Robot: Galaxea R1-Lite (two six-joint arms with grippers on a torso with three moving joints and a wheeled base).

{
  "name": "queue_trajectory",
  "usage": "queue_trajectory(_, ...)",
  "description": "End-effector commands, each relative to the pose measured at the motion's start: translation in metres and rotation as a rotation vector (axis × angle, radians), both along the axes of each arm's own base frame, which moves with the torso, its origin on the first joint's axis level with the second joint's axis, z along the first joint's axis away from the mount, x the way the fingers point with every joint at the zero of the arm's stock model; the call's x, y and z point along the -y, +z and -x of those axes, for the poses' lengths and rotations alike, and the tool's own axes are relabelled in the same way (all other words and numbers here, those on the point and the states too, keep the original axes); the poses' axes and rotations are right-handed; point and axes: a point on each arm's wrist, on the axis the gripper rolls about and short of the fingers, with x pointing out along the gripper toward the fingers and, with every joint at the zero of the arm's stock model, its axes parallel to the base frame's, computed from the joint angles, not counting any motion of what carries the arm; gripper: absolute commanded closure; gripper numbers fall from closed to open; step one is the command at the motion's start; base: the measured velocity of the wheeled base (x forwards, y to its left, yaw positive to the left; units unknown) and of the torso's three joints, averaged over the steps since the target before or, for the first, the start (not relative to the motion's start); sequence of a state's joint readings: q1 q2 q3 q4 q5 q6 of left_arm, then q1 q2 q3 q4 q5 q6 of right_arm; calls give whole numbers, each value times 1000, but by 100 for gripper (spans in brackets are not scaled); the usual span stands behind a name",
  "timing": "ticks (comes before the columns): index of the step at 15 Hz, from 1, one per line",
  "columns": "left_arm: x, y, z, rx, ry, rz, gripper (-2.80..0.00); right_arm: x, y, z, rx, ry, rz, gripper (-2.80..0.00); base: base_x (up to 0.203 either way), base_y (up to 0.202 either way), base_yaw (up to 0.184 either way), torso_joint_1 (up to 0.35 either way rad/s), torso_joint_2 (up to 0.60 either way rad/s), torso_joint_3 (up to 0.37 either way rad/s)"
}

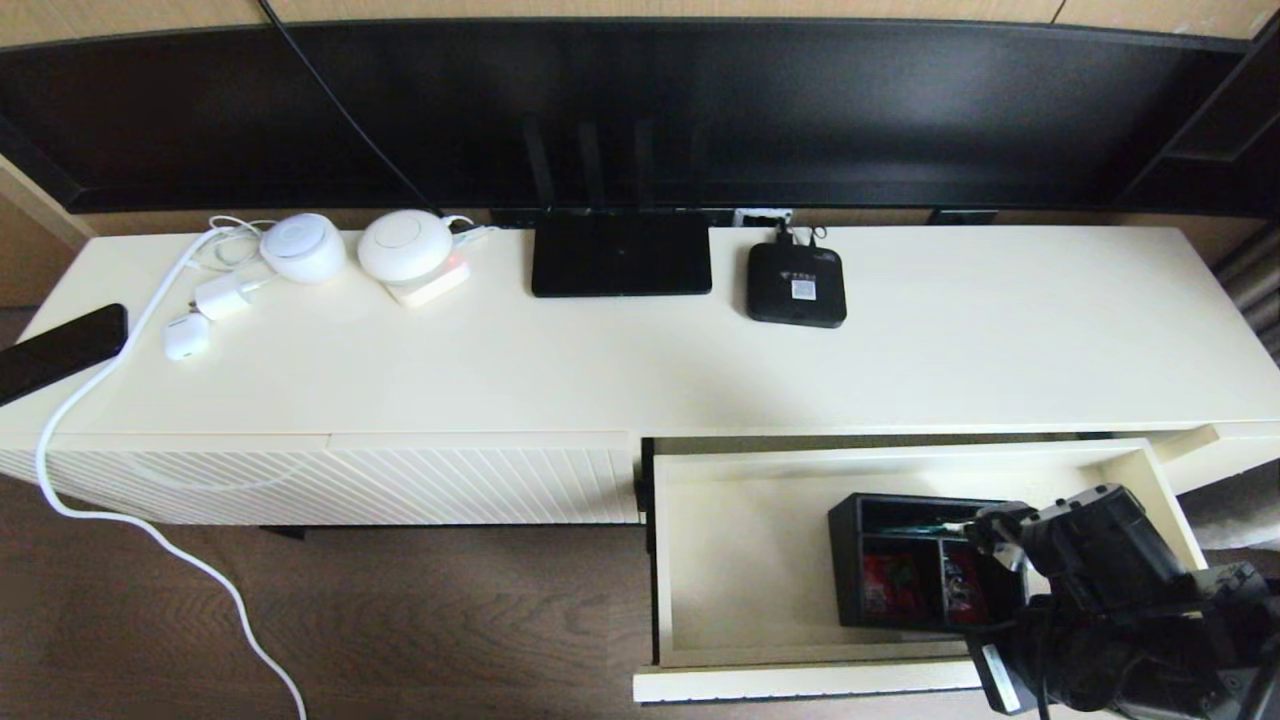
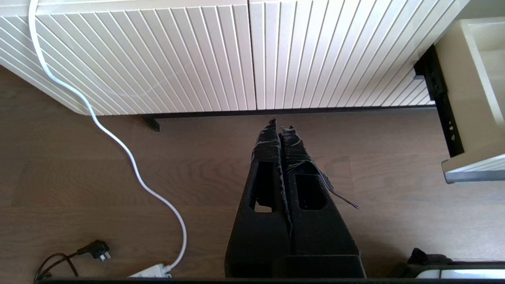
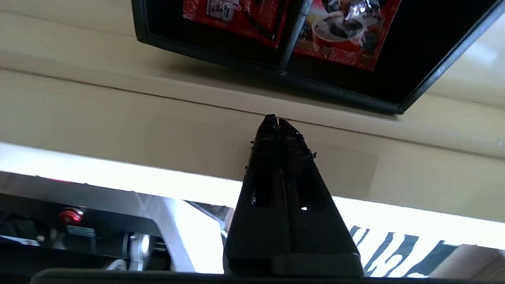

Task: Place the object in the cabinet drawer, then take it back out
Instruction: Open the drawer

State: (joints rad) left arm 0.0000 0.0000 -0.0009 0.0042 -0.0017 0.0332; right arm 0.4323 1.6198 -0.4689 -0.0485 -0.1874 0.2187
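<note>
The organizer [image 1: 905,575] sits inside the open drawer [image 1: 740,560], toward its right side, red packets [image 3: 339,29] showing in its two smaller compartments. The right gripper [image 3: 278,122] is just beside it at the drawer's front inner wall, jaws pressed together and holding nothing; its arm [image 1: 1120,610] covers the organizer's right edge in the head view. The left gripper [image 2: 281,126] hangs low over the floor before the ribbed panel [image 2: 197,59], jaws pressed together. On the surface [image 1: 1000,330] above stand a router [image 1: 620,255] and a small black box [image 1: 797,285].
</note>
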Motion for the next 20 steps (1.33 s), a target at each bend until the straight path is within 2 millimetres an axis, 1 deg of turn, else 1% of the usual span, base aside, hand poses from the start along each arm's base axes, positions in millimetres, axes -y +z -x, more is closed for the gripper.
queue_trajectory(1, 0, 0, 0, -1, 0, -1, 0, 0, -5, 6, -38, -11, -2, 0, 0, 0, 0, 0, 0, 0)
queue_trajectory(4, 0, 0, 0, -1, 0, -1, 0, -6, -5, 10, -42, 7, -9, 0, 0, 0, 0, 0, 0, 0)
queue_trajectory(7, 0, 0, 0, 0, 0, -1, 0, -19, -4, 10, -34, 14, -38, 0, 0, 0, 0, 0, 0, 0)
queue_trajectory(9, 0, 0, 0, -1, 0, -1, 0, -22, -3, 11, -30, 27, -39, 0, 0, 0, 0, 0, 0, 0)
queue_trajectory(12, 0, 0, 0, 0, 0, -1, 0, -21, -1, 9, -15, 17, -42, 0, 0, 0, 0, 0, 0, 0)
queue_trajectory(14, 0, 0, 0, -1, 0, -1, 0, -16, 11, 0, 56, -31, -66, 0, 0, 0, 0, 0, 0, 0)
queue_trajectory(15, 0, 0, 0, -1, 0, -1, 0, -13, 22, -9, 122, -69, -77, 0, 0, 0, 0, 0, 0, 0)
queue_trajectory(17, 0, 0, 0, -1, 0, -1, 0, -10, 39, -22, 214, -135, -58, 0, 0, 0, 0, 0, 0, 0)
queue_trajectory(18, 0, 0, 0, 0, 0, -1, 0, -10, 43, -26, 236, -159, -45, 0, 0, 0, 0, 0, 0, 0)
queue_trajectory(19, 0, 0, 0, 0, 0, -1, 0, -10, 43, -28, 235, -168, -44, -280, 0, 0, 0, 0, 0, 0)
queue_trajectory(20, 0, 0, 0, 0, 0, -1, 0, -9, 44, -31, 241, -184, -54, -280, 0, 0, 0, 0, 0, 0)
